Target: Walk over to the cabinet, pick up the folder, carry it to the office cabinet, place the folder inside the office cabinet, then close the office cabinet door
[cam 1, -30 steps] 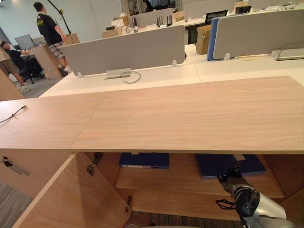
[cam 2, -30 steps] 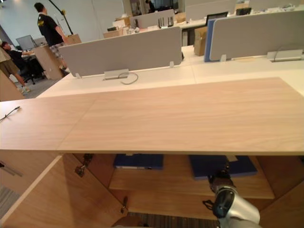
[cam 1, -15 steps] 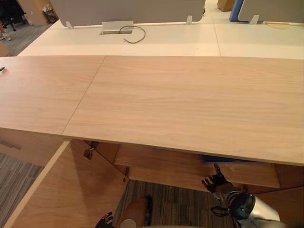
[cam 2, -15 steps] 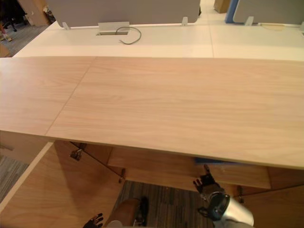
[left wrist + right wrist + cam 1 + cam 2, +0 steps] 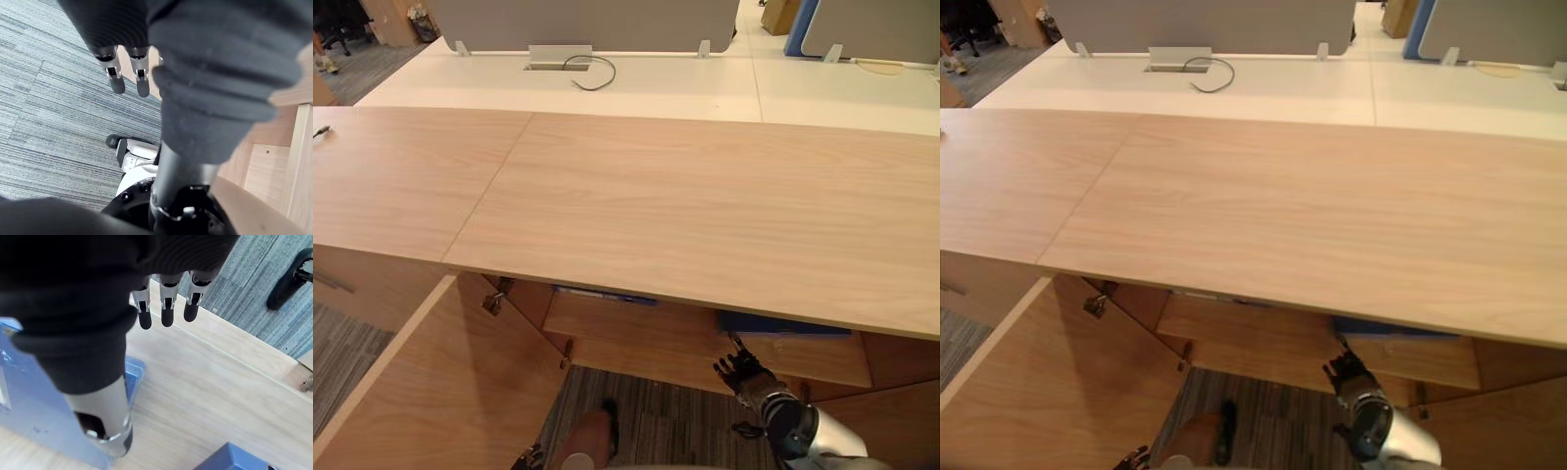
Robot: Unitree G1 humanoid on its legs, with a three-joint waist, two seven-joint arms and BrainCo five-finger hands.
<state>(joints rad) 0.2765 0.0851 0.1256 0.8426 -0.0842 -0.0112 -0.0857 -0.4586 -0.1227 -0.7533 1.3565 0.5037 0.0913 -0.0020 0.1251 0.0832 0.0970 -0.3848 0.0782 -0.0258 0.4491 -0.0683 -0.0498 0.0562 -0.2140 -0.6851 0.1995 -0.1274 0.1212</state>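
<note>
A blue folder (image 5: 785, 324) lies flat on the wooden shelf (image 5: 636, 328) inside the open office cabinet, mostly hidden under the cabinet's top (image 5: 705, 206). In the right wrist view the same folder (image 5: 29, 406) rests on the shelf boards beside the thumb. My right hand (image 5: 740, 370) hovers just in front of the shelf's edge, fingers (image 5: 166, 308) straight, holding nothing. A second blue folder (image 5: 607, 293) peeks out further left on the shelf. My left hand (image 5: 530, 456) hangs low over the carpet, with its fingers (image 5: 117, 78) straight and empty.
The cabinet's left door (image 5: 440, 392) stands wide open at the lower left, and another door panel (image 5: 901, 421) shows at the lower right. Grey striped carpet (image 5: 646, 421) lies below. Behind the cabinet run white desks (image 5: 705, 83) with grey dividers.
My right hand has moved a little lower at the cabinet opening, still beside the blue folder, which stays on the shelf. The camera has tipped downward, so the whole scene has shifted.
</note>
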